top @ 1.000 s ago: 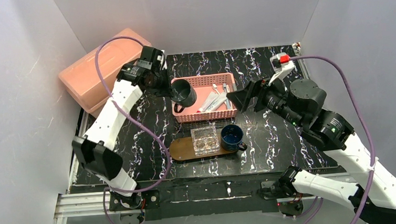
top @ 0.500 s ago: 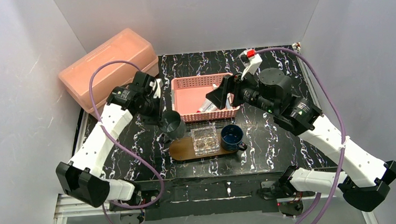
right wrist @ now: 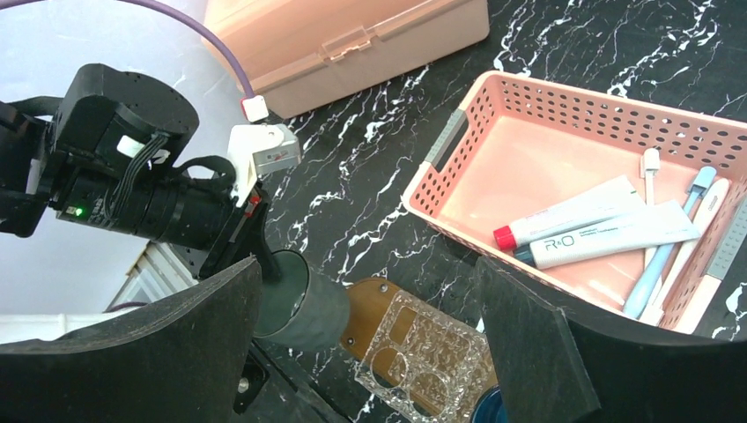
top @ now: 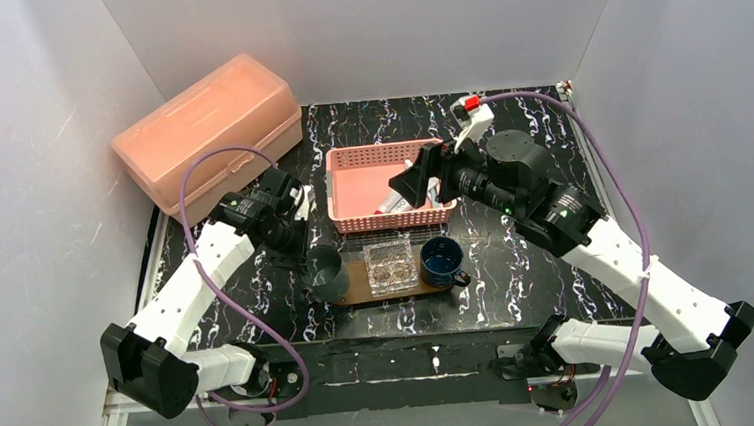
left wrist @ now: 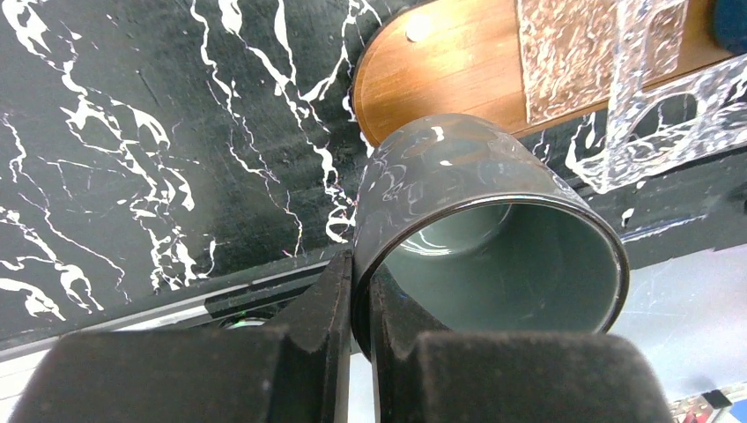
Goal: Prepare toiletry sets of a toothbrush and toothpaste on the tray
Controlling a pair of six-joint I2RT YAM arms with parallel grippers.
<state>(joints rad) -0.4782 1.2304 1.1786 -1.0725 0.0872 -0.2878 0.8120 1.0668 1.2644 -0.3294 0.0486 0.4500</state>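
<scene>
Hovering wide open over the pink basket (right wrist: pixel 458 141), the right gripper (right wrist: pixel 368 264) is nearer the tubes (right wrist: pixel 608 233) and toothbrushes (right wrist: pixel 656 273) inside, tubes lying finger to finger, while the left gripper (left wrist: pixel 361 291) pinches a grey cup (left wrist: pixel 458 176) by the tray (left wrist: pixel 458 70).

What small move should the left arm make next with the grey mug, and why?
Probably set the grey mug down on the bare left end of the tray. The left gripper is shut on the mug's rim right at that end, while the clear box and the blue mug fill the rest.
</scene>
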